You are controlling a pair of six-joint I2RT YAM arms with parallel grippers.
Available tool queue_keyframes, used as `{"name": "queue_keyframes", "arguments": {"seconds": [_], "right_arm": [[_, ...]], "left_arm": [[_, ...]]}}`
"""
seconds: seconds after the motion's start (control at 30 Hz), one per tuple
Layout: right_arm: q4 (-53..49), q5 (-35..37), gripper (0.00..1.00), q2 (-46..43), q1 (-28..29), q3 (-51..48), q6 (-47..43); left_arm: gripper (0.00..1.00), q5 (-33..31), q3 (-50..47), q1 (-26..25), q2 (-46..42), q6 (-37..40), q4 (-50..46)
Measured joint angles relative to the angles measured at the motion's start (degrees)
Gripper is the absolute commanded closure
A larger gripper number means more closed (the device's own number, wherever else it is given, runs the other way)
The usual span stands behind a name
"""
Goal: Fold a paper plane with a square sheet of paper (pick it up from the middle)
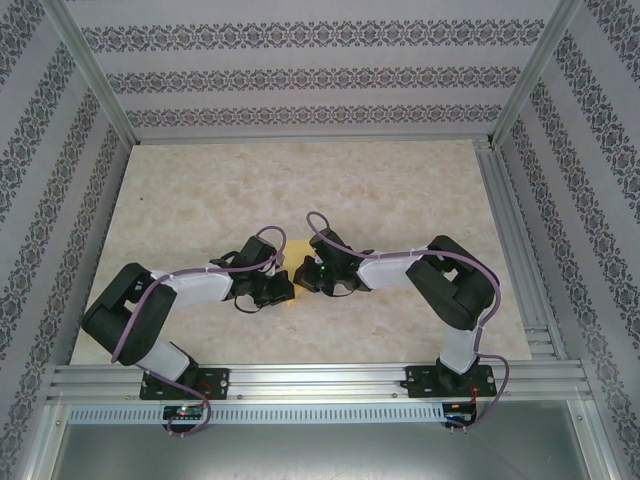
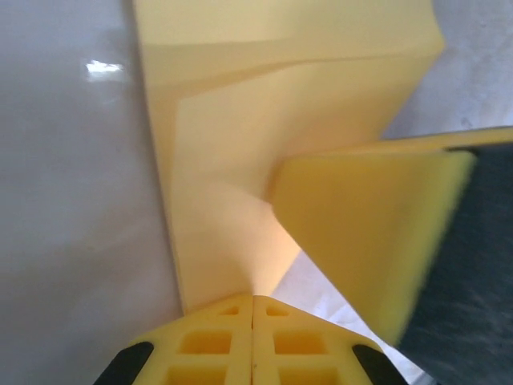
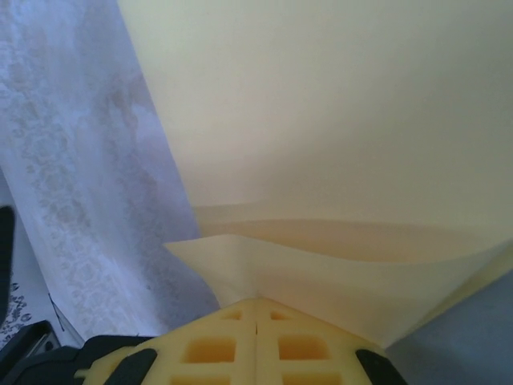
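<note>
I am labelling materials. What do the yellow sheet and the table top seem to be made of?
The yellow sheet: thin matte paper, apparently; it holds sharp creases. The table top: glossy, marble-patterned; stone or laminate, I cannot tell; a light reflects on it.

A robot lab enclosure is indicated by an aluminium-profile frame (image 1: 320, 380), patterned wall panels (image 1: 300, 75) and a marble-look tabletop (image 1: 300, 180).
</note>
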Motion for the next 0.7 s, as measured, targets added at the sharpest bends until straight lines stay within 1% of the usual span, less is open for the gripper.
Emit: {"name": "queue_keyframes", "arguments": {"seconds": [0.2, 0.4, 0.7], "right_arm": [[-0.22, 0.0, 0.93, -1.75, -0.37, -0.59, -1.79], [-2.4, -0.04, 0.93, -2.21, -0.33, -0.57, -4.7], [-4.55, -1.09, 0.94, 1.36, -1.25, 2.12, -8.0]], "left_arm": [[0.96, -1.44, 0.5, -0.33, 0.44, 0.02, -0.5], [0.96, -1.49, 0.52, -0.31, 0.48, 0.02, -0.57], [0.96, -1.75, 0.63, -0.35, 0.48, 0.07, -0.87]]}}
